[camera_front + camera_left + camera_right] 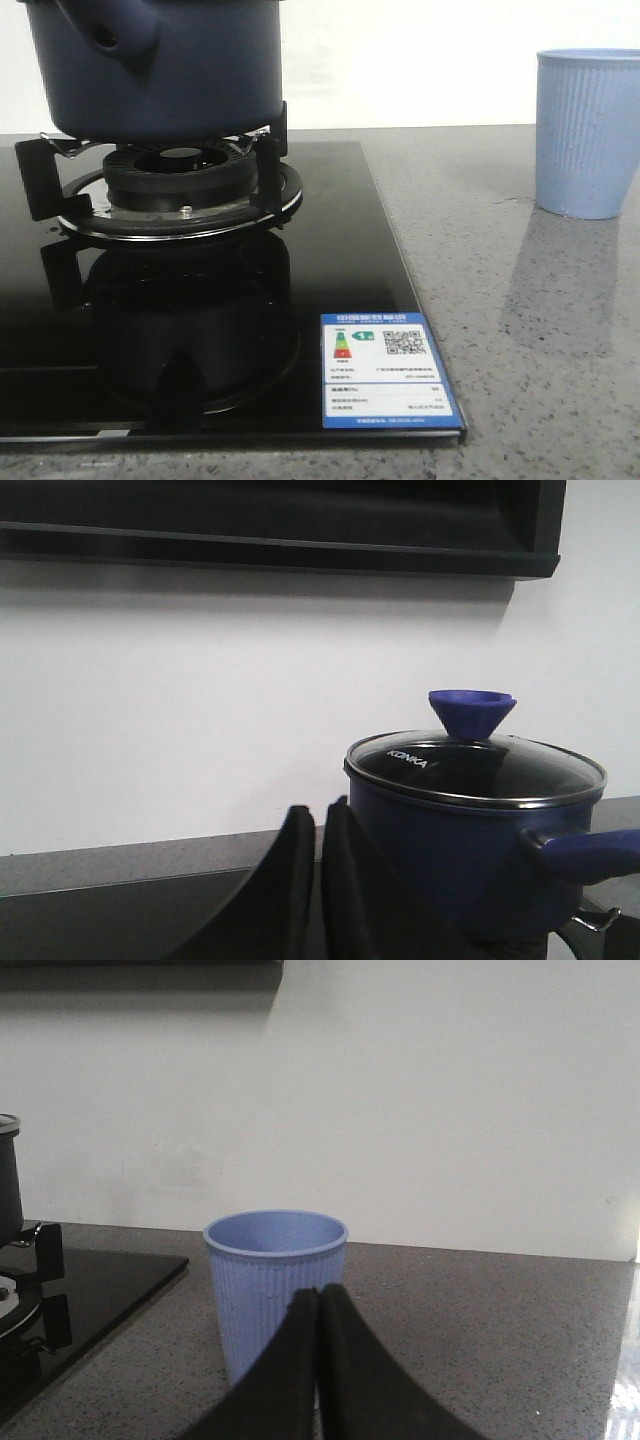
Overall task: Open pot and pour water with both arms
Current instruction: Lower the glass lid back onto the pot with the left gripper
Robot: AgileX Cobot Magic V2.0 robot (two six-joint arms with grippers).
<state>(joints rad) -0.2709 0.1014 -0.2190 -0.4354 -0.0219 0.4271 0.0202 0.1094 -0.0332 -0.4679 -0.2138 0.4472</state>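
Your pot (150,65) sits upright on the burner (180,180) of the black stove (330,260), glass lid (475,770) on, its tube handle (590,852) level, pointing toward the stove's front edge. Both grippers, left (318,880) and right (320,1360), are closed, holding nothing. The cup (588,130) stands well apart on the counter (520,320).

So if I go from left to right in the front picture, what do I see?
Pot on the burner → sticker on the black stove top → grey counter → light blue cup.
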